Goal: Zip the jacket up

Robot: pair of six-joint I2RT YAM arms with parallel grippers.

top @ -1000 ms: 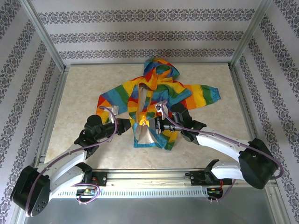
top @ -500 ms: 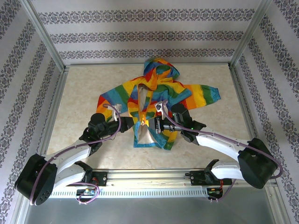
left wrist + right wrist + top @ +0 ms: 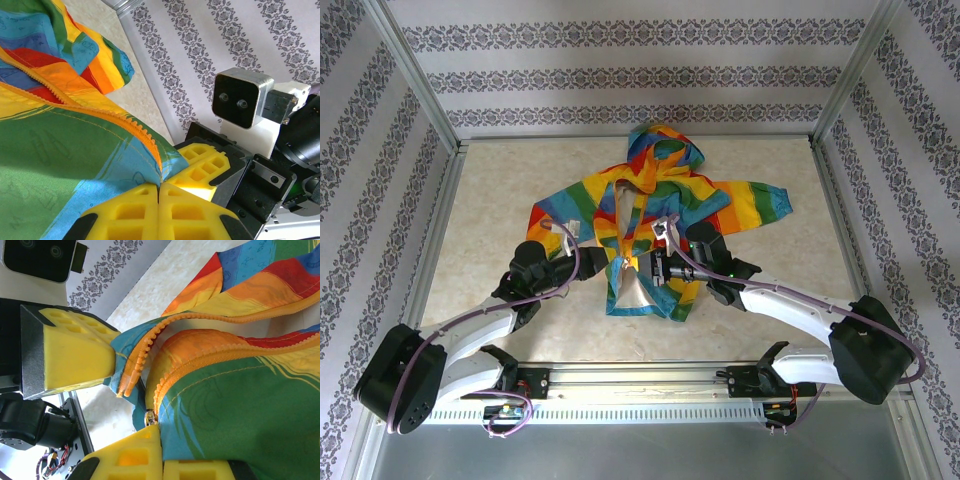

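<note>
The rainbow-striped jacket lies open on the table, hood pointing away from the arms. My left gripper is shut on the bottom corner of one front panel. In the left wrist view its yellow fingertips pinch the blue hem right beside the orange zipper. My right gripper is shut on the other panel's hem, next to the metal zipper slider. The free zipper end hangs from the left gripper's fingers, a short gap away from the slider.
The jacket rests on a beige marbled tabletop fenced by aluminium rails, with patterned walls on three sides. The right arm's wrist camera block sits close behind the right fingers. A rail runs along the near edge.
My left arm has shifted forward and to the right, carrying its panel corner closer to the right gripper. The right gripper has barely moved.
</note>
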